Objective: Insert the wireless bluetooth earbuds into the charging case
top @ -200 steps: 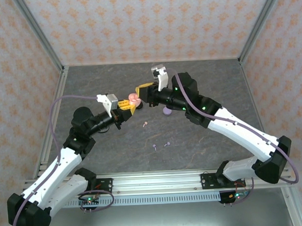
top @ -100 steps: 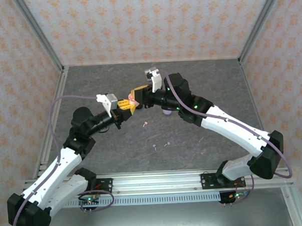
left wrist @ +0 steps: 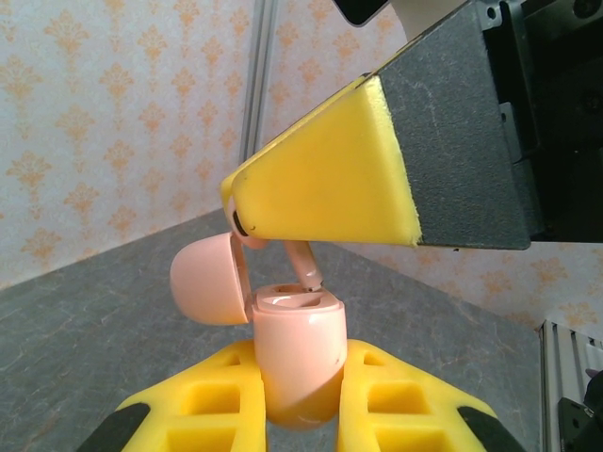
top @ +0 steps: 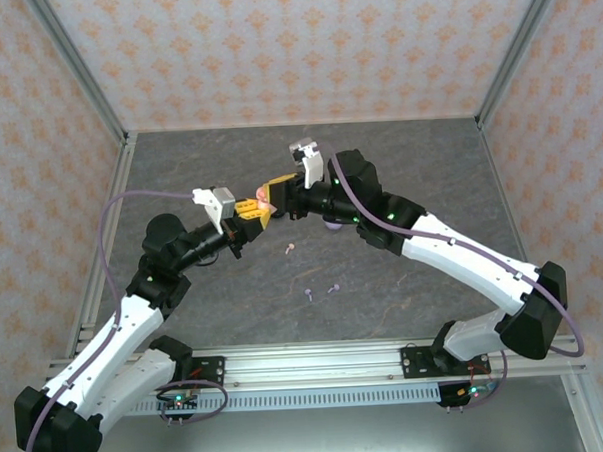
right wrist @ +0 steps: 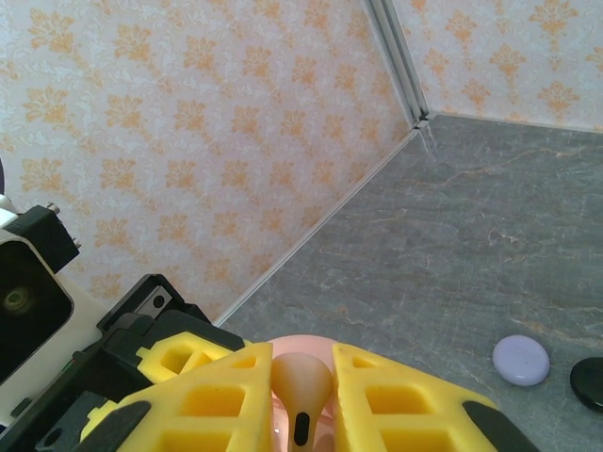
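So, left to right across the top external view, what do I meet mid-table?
Left end effector → pink charging case in its grip → loose pink earbud on the table → lavender earbud → second lavender earbud. The right end effector overlaps the case, so it's left out.

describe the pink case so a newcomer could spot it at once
Look above the middle of the grey table. There the left hand grips a pink case, lid open, with the right hand's earbud at its mouth. Unlike the shut lavender case on the table, it is open and held up.
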Action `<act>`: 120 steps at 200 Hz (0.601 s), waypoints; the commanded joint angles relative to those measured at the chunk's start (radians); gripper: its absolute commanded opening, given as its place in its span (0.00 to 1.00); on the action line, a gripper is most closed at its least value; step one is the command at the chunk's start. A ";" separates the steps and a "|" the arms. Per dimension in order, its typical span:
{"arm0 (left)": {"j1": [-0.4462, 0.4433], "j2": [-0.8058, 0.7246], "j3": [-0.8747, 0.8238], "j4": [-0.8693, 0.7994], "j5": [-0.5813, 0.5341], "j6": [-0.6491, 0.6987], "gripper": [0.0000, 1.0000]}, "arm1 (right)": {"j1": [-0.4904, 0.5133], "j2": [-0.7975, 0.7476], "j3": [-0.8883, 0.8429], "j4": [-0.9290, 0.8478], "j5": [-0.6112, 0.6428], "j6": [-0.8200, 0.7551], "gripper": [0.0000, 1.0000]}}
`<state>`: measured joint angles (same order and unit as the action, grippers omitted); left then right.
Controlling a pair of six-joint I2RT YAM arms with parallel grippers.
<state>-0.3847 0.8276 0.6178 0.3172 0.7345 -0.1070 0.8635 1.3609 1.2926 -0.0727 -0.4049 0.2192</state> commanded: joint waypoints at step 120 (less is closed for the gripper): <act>-0.006 -0.004 -0.025 0.126 -0.060 -0.178 0.15 | 0.010 -0.052 -0.027 0.133 0.050 -0.060 0.19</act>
<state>-0.3847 0.8276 0.6144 0.3508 0.6991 -0.2111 0.8680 1.3338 1.2804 -0.0254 -0.3698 0.1787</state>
